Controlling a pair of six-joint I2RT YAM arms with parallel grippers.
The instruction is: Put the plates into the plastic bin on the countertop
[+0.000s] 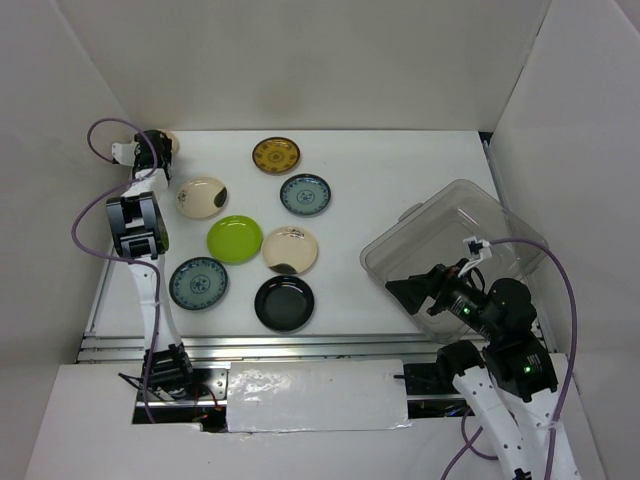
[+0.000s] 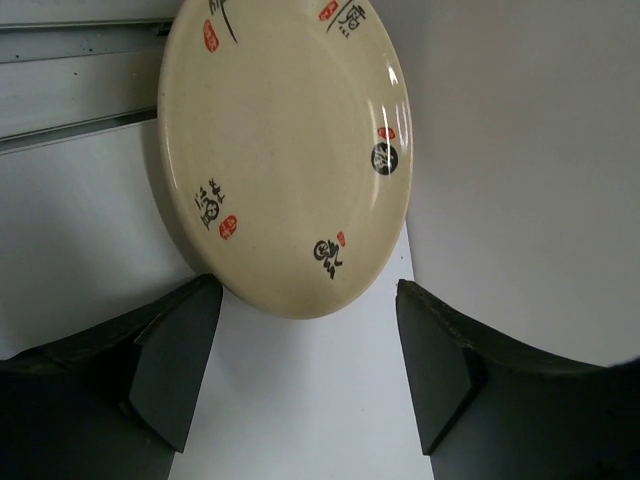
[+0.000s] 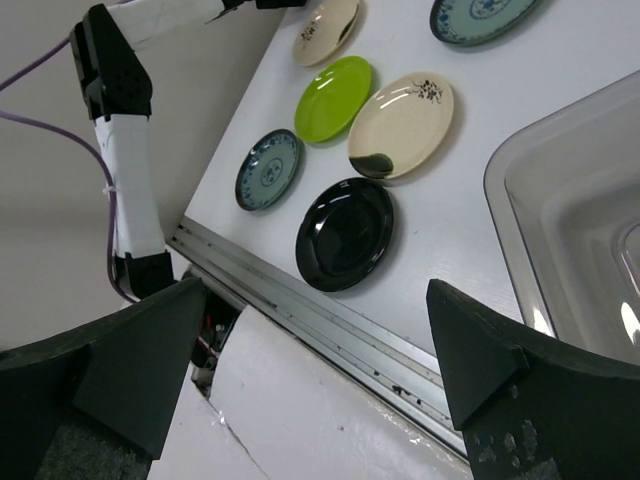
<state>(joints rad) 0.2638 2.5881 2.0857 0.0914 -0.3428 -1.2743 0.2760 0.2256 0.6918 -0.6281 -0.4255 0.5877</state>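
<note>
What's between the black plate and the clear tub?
Nothing: just bare countertop between the black plate and the plastic bin, clear in the top view.

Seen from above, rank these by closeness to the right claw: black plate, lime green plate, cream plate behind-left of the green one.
1. black plate, front centre, left of the right gripper.
2. lime green plate, middle left.
3. cream plate, farther back and left.

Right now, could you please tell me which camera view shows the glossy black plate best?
The right wrist view: the black plate lies whole, close and unblocked, its gloss plain. The top external view also shows the whole plate, only smaller. The left wrist view misses it, showing just a cream plate.
</note>
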